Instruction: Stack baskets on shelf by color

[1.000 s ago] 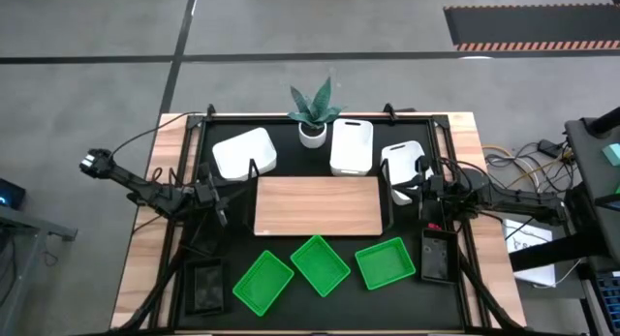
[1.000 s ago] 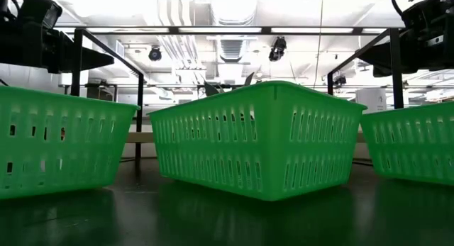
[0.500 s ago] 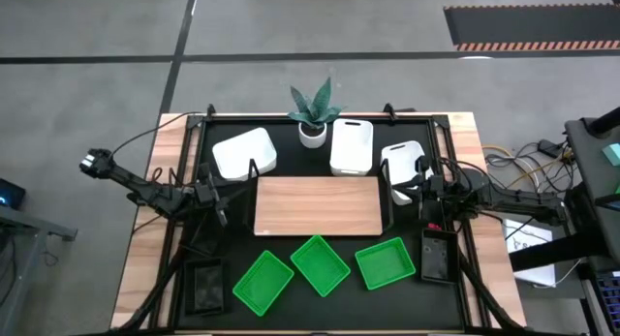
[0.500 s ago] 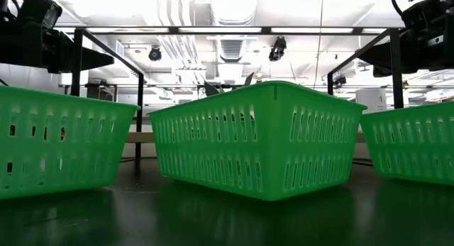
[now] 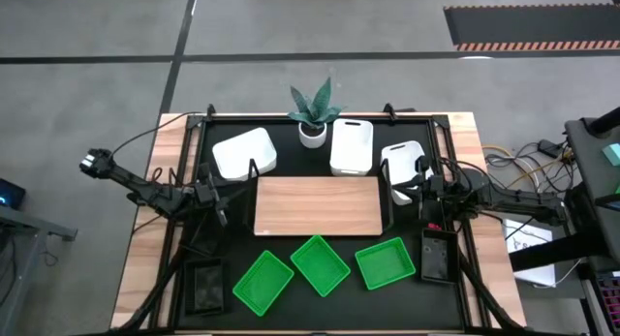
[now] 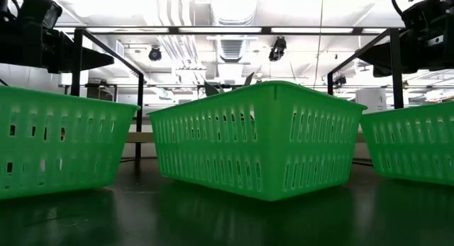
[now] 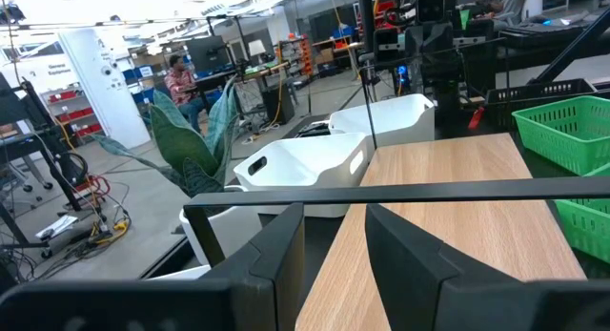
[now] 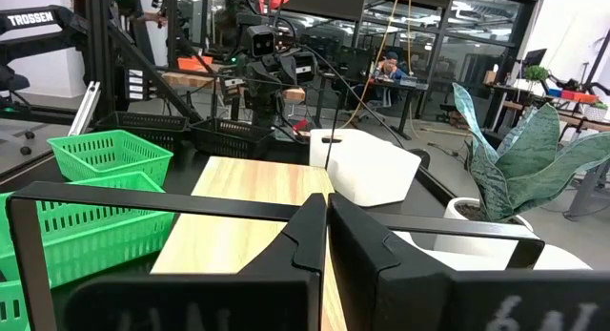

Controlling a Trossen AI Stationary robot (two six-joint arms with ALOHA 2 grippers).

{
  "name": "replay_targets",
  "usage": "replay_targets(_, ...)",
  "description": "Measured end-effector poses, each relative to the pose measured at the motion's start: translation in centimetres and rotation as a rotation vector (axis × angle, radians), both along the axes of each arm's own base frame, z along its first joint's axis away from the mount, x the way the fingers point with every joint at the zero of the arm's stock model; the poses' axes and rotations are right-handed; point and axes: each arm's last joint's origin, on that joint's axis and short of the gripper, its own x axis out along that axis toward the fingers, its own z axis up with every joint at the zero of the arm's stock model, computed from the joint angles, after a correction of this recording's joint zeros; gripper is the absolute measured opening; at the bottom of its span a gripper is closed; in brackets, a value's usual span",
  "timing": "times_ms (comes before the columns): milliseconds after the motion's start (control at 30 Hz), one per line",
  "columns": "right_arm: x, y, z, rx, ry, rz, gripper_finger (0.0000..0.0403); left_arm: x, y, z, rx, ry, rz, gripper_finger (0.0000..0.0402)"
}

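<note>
Three green baskets (image 6: 259,138) fill low view; wrist views show left gripper (image 7: 334,237) parted, right gripper (image 8: 327,228) closed.

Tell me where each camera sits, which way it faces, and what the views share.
High: overhead, looking down on the shelf, both arms at its ends.
Low: table level, facing the green baskets, arms at the top corners.
Left wrist: on that arm, looking past the left gripper, slightly open, across the shelf.
Right wrist: past the right gripper, shut, from the opposite end.
Shared: both wrist views show shelf and plant.
</note>
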Motion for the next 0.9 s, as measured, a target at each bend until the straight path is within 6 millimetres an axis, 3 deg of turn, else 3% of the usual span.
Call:
replay_targets(633,0.0,0.0,0.0,0.0,0.0,0.0,0.0009,0.0,0.0,0.1,-0.005,-0.01,0.0,0.0099)
replay_targets(800,0.0,0.0,0.0,0.0,-0.002,0.0,0.0009,0.0,-0.1,1.2,-0.067,-0.127,-0.036,0.0099)
replay_targets(900,0.0,0.0,0.1,0.085,-0.014,0.004,0.0009,-0.1,-0.2,2.3,-0.131,-0.247,-0.106,0.0099)
